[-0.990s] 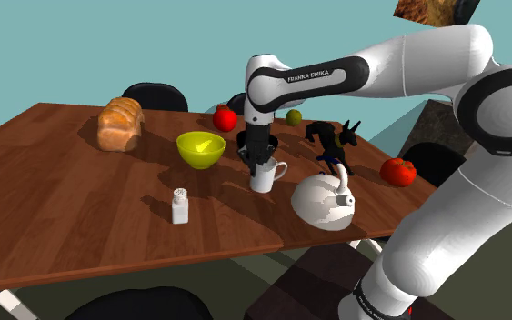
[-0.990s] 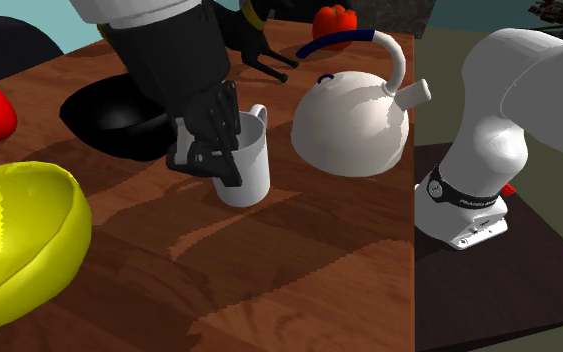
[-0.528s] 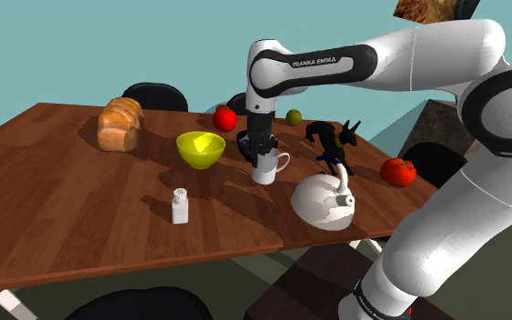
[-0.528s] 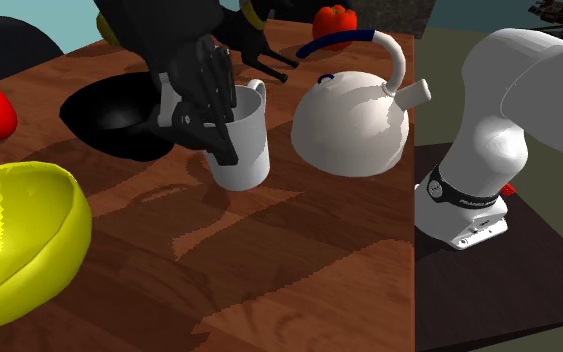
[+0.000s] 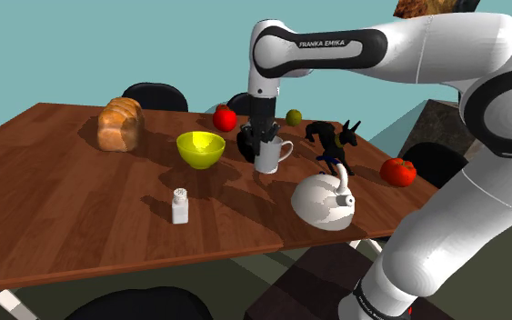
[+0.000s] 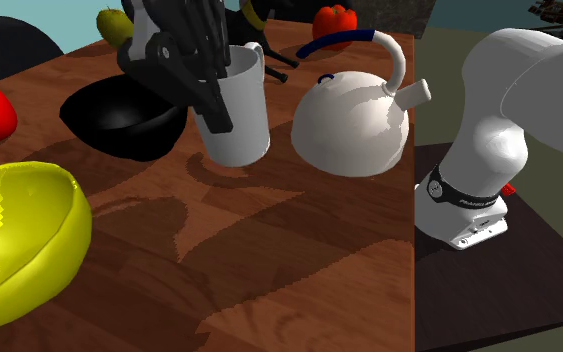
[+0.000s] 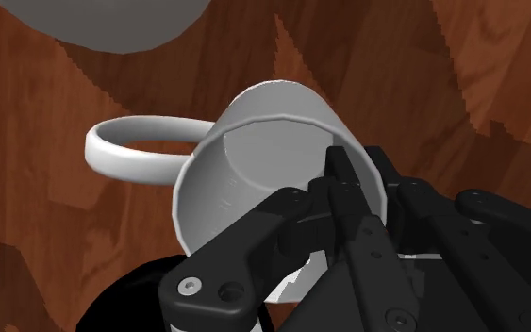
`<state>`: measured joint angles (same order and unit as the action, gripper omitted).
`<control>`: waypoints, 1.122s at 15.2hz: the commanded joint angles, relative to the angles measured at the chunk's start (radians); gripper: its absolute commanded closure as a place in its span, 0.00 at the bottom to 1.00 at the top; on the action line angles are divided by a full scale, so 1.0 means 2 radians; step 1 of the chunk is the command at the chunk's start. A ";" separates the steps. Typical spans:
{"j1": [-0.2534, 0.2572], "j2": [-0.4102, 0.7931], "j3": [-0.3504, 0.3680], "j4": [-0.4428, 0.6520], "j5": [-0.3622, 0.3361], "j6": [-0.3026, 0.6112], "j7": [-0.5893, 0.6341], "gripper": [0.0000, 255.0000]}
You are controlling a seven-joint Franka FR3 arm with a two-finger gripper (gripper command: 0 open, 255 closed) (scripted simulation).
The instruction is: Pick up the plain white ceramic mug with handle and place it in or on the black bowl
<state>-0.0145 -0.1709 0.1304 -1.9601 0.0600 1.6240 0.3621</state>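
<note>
Black two-finger gripper [image 6: 214, 95] pinching wall of plain white handled mug [image 6: 244, 120], black bowl [image 6: 109, 125] just beside, largely hidden behind mug in shoulder view

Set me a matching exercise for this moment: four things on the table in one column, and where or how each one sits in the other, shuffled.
Things
1. white mug
2. black bowl
3. white kettle
4. yellow bowl

Places or states
A. stands on the table at the mug's right in the second exterior view
B. clasped at its rim by the gripper
C. between the bread loaf and the mug in the shoulder view
D. on the table at the mug's left in the second exterior view, nothing in it

Pairs: 1-B, 2-D, 3-A, 4-C
</note>
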 commanded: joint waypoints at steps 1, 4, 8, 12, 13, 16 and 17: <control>0.000 0.000 0.000 0.013 0.000 -0.013 0.001 1.00; 0.000 0.001 0.000 0.034 0.000 -0.034 0.002 1.00; 0.000 0.004 -0.001 0.064 -0.001 -0.061 0.003 1.00; -0.001 0.009 -0.001 0.097 -0.001 -0.088 0.004 1.00; -0.001 0.010 -0.001 0.105 -0.001 -0.095 0.005 1.00; -0.001 0.014 -0.001 0.126 -0.002 -0.112 0.006 1.00; -0.005 0.028 -0.005 0.143 -0.005 -0.116 -0.003 1.00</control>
<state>-0.0195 -0.1280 0.1245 -1.6925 0.0530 1.3991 0.3653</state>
